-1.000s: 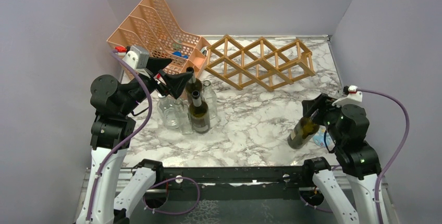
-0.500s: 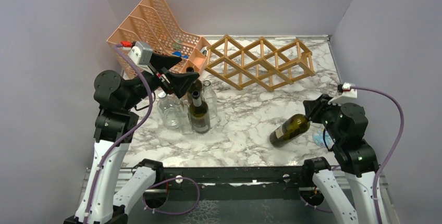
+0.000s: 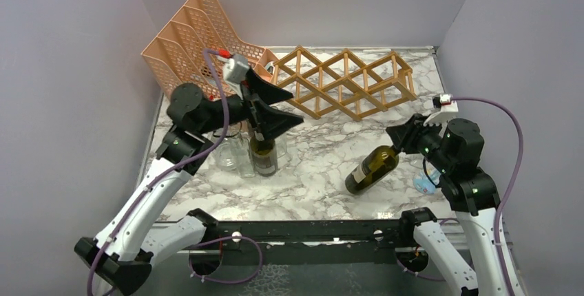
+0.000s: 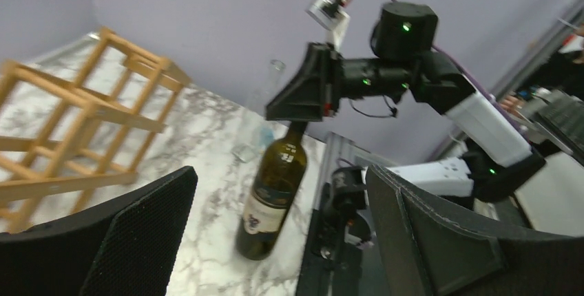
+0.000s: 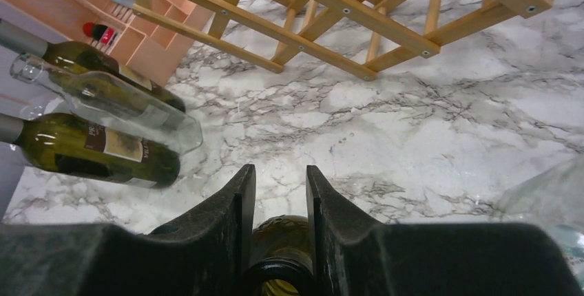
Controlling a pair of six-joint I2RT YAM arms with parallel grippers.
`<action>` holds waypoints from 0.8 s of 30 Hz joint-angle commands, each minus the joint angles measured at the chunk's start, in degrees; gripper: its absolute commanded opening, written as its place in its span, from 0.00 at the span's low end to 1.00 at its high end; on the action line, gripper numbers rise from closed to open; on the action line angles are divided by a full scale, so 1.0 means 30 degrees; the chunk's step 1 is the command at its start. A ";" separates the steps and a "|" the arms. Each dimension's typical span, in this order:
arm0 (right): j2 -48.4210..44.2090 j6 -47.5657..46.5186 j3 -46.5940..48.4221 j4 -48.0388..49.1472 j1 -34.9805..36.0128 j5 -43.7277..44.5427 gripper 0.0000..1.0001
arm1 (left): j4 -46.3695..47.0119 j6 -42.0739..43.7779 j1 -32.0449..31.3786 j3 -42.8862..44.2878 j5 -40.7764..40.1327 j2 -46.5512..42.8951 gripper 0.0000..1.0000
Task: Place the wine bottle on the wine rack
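A dark green wine bottle with a pale label leans at the right of the marble table, base low and to the left, neck up. My right gripper is shut on its neck. The right wrist view shows the bottle's mouth between the fingers of the right gripper. In the left wrist view the same bottle hangs from that gripper. The wooden wine rack lies at the back centre, with no bottle in its cells. My left gripper is open and holds nothing, hovering between the bottle cluster and the rack.
A peach perforated file organizer stands at the back left. Below my left arm is a cluster of upright bottles: two dark ones and clear glass ones. A small clear, bluish object lies beside the right arm.
The right gripper has shut on the bottle's neck and swung the bottle leftward, base leading. The left arm has swung right, from near the organizer to over the bottle cluster.
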 commanded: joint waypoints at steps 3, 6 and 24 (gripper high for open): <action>0.0717 0.1309 0.1451 0.2200 -0.0072 -0.2892 0.01 | 0.1491 0.1632 -0.5495 -0.0833 -0.1960 0.1871 0.98; 0.0970 0.1595 0.1793 0.2171 -0.0045 -0.3600 0.01 | 0.1355 0.3226 -0.7590 -0.0964 -0.2743 0.3032 0.98; 0.2060 0.2344 0.3510 0.3514 -0.0046 -0.7899 0.01 | 0.4656 0.5289 -1.1170 -0.4026 -0.6671 0.8284 0.99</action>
